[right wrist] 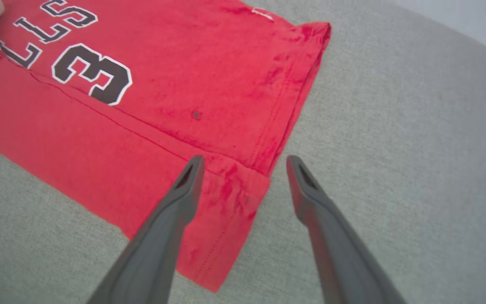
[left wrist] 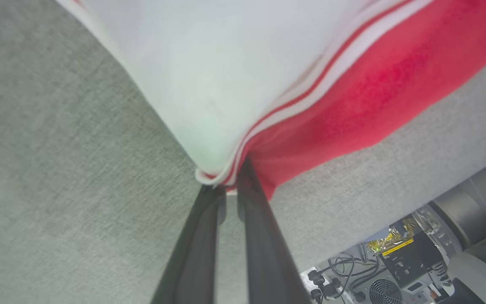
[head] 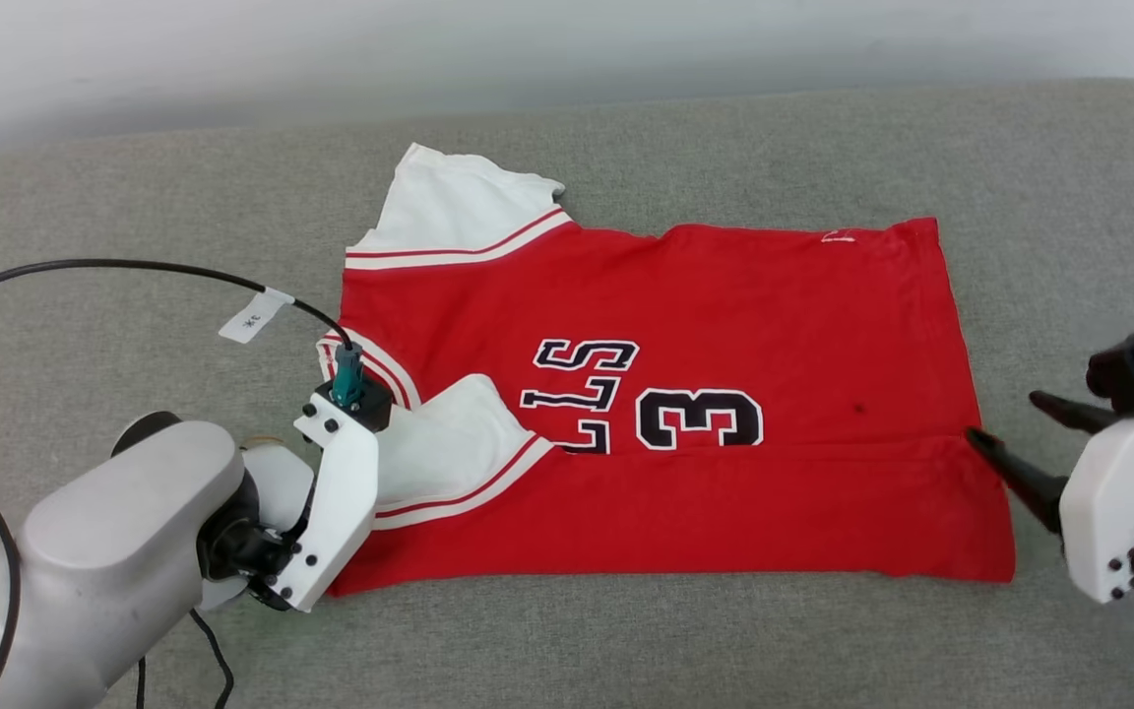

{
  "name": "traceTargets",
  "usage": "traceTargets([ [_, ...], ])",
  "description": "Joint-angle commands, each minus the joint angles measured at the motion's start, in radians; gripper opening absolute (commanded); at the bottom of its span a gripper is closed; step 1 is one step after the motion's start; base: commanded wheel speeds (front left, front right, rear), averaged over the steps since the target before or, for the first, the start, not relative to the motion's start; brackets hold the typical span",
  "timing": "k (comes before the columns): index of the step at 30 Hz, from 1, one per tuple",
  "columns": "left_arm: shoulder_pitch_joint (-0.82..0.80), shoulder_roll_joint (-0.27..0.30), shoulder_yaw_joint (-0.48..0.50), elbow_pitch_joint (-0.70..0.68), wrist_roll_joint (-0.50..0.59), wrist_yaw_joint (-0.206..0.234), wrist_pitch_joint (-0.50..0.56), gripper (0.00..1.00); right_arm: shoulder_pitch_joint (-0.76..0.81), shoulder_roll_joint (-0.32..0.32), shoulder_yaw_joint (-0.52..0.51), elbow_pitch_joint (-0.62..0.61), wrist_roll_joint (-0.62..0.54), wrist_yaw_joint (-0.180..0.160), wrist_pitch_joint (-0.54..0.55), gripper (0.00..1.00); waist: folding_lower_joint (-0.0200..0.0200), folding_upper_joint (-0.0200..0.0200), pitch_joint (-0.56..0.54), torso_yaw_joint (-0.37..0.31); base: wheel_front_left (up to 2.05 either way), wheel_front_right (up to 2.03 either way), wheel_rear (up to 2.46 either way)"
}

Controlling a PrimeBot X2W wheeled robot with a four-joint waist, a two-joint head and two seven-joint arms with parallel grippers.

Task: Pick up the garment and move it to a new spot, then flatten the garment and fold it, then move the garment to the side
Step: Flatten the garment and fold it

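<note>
The garment, red with black lettering and a number, lies spread on a grey padded surface, its near edge folded up. One white sleeve is folded onto the body; the other points away at the far left. My left gripper is at the near left corner, its fingers drawn together on the sleeve's striped edge. My right gripper hovers open at the right hem, one finger over the cloth and the other over bare padding.
The grey padded surface reaches a pale wall at the back. A black cable with a white tag arcs over the left side. In the left wrist view, electronics and wires sit below the surface's near edge.
</note>
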Motion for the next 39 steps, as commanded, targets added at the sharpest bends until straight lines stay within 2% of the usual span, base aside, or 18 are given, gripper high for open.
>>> traceTargets([
  [1, 0.030, 0.001, -0.017, -0.008, -0.006, 0.000, -0.004, 0.00, -0.031, -0.024, 0.010, -0.016, 0.012, -0.001, 0.030, 1.00, 0.0000, 0.0000, -0.011, 0.006, 0.00, 0.00, 0.00],
  [4, 0.017, 0.013, -0.018, -0.052, -0.014, -0.001, -0.017, 0.00, -0.071, -0.090, 0.040, -0.049, 0.048, -0.001, 0.129, 1.00, 0.0000, 0.0000, -0.022, 0.014, 0.00, 0.00, 0.00],
  [9, -0.013, 0.041, -0.023, -0.117, -0.011, -0.001, -0.032, 0.00, -0.129, -0.199, 0.114, -0.085, 0.134, -0.001, 0.358, 1.00, 0.0000, 0.0000, -0.022, 0.030, 0.00, 0.00, 0.00],
  [13, -0.029, 0.047, -0.027, -0.148, -0.009, -0.001, -0.043, 0.00, -0.148, -0.230, 0.157, -0.066, 0.181, -0.001, 0.494, 1.00, 0.0000, 0.0000, -0.007, 0.047, 0.00, 0.00, 0.00],
  [16, -0.046, 0.046, -0.027, -0.161, -0.006, 0.000, -0.052, 0.00, -0.134, -0.203, 0.172, -0.029, 0.205, -0.001, 0.546, 1.00, 0.0000, 0.0000, 0.009, 0.060, 0.00, 0.00, 0.00],
  [19, -0.052, 0.042, -0.029, -0.168, -0.006, 0.000, -0.062, 0.00, -0.111, -0.170, 0.185, 0.015, 0.206, -0.001, 0.548, 1.00, 0.0000, 0.0000, 0.027, 0.071, 0.00, 0.00, 0.00],
  [26, -0.062, 0.041, -0.032, -0.169, 0.002, -0.001, -0.076, 0.00, -0.059, -0.083, 0.233, 0.131, 0.215, -0.001, 0.496, 1.00, 0.0000, 0.0000, 0.055, 0.087, 0.00, 0.00, 0.00],
  [30, -0.052, 0.045, -0.034, -0.165, -0.002, -0.001, -0.083, 0.00, -0.054, -0.059, 0.276, 0.157, 0.225, -0.001, 0.461, 1.00, 0.0000, 0.0000, 0.057, 0.084, 0.00, 0.00, 0.00],
  [31, -0.045, 0.048, -0.034, -0.164, -0.003, 0.000, -0.084, 0.00, -0.060, -0.060, 0.282, 0.157, 0.229, -0.001, 0.446, 0.42, 0.0000, 0.0000, 0.055, 0.081, 0.00, 0.00, 0.00],
  [32, -0.037, 0.051, -0.034, -0.161, -0.003, 0.000, -0.088, 0.00, -0.072, -0.062, 0.286, 0.156, 0.234, -0.001, 0.432, 0.00, 0.0000, 0.0000, 0.050, 0.076, 0.00, 0.00, 0.00],
  [39, 0.009, 0.068, -0.035, -0.149, -0.026, 0.000, -0.118, 0.00, -0.122, -0.137, 0.292, 0.101, 0.263, -0.001, 0.332, 0.00, 0.0000, 0.0000, -0.021, 0.062, 0.00, 0.00, 0.00],
])
